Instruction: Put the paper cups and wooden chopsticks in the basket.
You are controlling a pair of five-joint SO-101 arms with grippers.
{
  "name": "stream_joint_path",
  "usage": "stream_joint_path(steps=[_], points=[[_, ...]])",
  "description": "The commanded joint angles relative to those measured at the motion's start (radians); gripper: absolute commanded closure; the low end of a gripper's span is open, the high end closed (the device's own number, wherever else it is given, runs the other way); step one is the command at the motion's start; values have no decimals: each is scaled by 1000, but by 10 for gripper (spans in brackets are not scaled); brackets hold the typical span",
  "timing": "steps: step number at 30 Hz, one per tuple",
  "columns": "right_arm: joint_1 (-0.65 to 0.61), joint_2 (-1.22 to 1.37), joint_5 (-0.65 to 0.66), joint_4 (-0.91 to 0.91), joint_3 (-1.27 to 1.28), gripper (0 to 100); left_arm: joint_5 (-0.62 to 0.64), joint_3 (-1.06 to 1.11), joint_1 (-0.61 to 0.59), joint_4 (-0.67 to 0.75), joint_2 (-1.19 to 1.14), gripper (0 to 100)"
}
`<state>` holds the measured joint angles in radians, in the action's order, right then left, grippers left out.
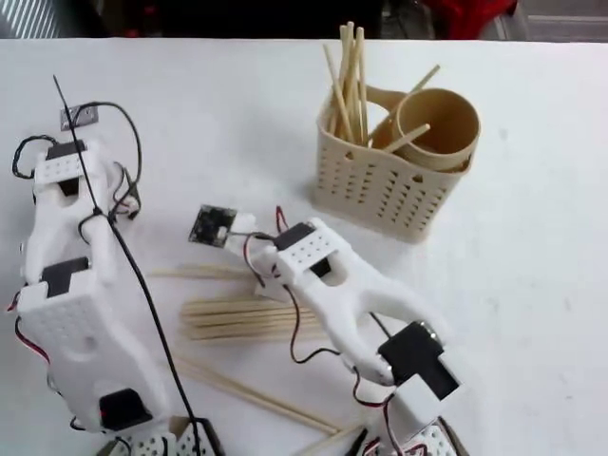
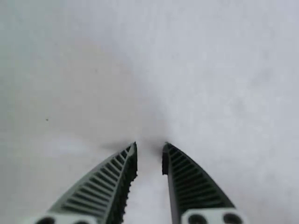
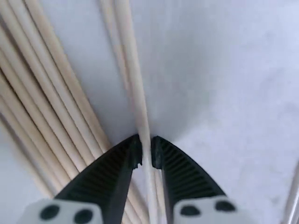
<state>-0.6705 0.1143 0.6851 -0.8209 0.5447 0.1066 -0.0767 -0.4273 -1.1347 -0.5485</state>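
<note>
A beige perforated basket stands at the back right, with a paper cup and several wooden chopsticks standing in it. A bundle of chopsticks lies flat on the white table in front of it. My right gripper is down at the bundle's far side, its fingers shut on one chopstick of a pair lying beside the bundle. My left gripper hangs over bare table at the left, slightly open with nothing between its fingers.
More loose chopsticks lie near the front edge between the arms. A small dark circuit board and red and black cables trail over the table by the arms. The left arm stands along the left side.
</note>
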Motion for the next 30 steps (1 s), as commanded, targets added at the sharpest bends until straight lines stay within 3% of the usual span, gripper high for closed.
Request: stream_joint_path(steps=[1, 14, 20, 26, 30], points=[[41, -90, -43, -51, -15, 982, 11, -38, -2, 15, 2, 894], [51, -558, -57, -331, -18, 982, 11, -38, -2, 15, 2, 894], [125, -725, -137, -426, -187, 982, 11, -38, -2, 15, 2, 894], [232, -688, -235, -415, -517, 982, 12, -37, -2, 15, 2, 894], [274, -654, -325, -286, -629, 982, 12, -35, -4, 15, 2, 894]])
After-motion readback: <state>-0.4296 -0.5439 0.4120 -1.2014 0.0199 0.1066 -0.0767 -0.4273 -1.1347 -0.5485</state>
